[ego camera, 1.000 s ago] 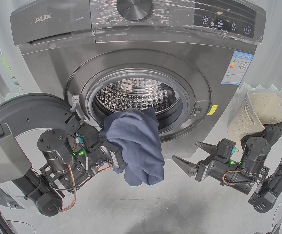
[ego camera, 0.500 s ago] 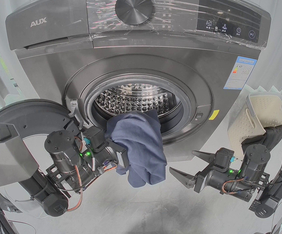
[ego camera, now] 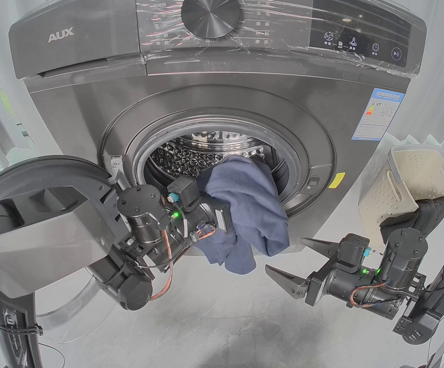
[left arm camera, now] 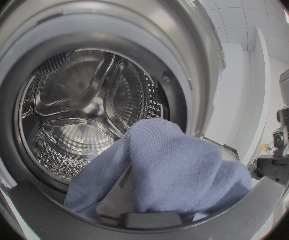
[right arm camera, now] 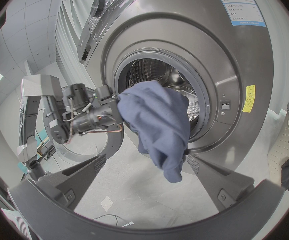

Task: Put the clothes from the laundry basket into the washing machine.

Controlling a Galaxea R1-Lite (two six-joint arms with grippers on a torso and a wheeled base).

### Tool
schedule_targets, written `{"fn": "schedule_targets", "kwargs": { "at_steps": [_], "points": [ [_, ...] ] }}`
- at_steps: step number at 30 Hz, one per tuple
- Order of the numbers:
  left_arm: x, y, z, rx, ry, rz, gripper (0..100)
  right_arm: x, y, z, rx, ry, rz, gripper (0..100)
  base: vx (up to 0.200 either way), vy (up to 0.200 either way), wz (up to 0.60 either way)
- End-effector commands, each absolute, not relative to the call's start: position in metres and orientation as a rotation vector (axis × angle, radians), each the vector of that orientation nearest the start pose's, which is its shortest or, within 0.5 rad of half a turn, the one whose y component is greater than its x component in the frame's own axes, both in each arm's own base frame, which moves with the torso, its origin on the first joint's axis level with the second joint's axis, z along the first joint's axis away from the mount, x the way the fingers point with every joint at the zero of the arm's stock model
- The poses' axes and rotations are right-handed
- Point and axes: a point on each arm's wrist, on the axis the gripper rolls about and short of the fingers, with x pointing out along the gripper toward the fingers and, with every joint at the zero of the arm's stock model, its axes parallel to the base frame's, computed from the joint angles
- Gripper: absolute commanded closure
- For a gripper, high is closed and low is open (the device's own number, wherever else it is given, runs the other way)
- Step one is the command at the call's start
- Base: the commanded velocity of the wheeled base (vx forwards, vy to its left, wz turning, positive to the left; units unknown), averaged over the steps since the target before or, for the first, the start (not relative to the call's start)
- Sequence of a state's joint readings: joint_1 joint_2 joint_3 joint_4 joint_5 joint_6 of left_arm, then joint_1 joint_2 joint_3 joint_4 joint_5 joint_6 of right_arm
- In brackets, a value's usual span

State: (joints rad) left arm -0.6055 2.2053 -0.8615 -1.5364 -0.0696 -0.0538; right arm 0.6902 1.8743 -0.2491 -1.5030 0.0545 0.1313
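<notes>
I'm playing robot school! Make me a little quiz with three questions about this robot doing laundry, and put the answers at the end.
1. True or false: the right pincer is holding a sock.
2. Where is the blue cloth?
A) flat on the floor
B) at the washing machine's drum mouth, gripped by the left pincer, with part hanging down outside
C) in the right pincer
3. Fill in: the white thing on the robot's right side of the washing machine is the ____.

Key
1. False: it is open and empty.
2. B
3. laundry basket
</notes>
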Motion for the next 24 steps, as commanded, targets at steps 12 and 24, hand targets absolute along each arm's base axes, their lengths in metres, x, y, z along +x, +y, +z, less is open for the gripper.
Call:
{"fn": "schedule_targets", "kwargs": {
  "at_steps": [12,24],
  "points": [
    [0.41,-0.249,0.101,-0.171,-0.136,-0.581,100,0.196,0.166,0.093,0.084,0.178,0.744,0,0.0,0.0,0.0],
    [0.464,-0.252,0.105,-0.177,-0.174,-0.486,100,0.197,0.167,0.089,0.078,0.191,0.744,0,0.0,0.0,0.0]
  ]
}}
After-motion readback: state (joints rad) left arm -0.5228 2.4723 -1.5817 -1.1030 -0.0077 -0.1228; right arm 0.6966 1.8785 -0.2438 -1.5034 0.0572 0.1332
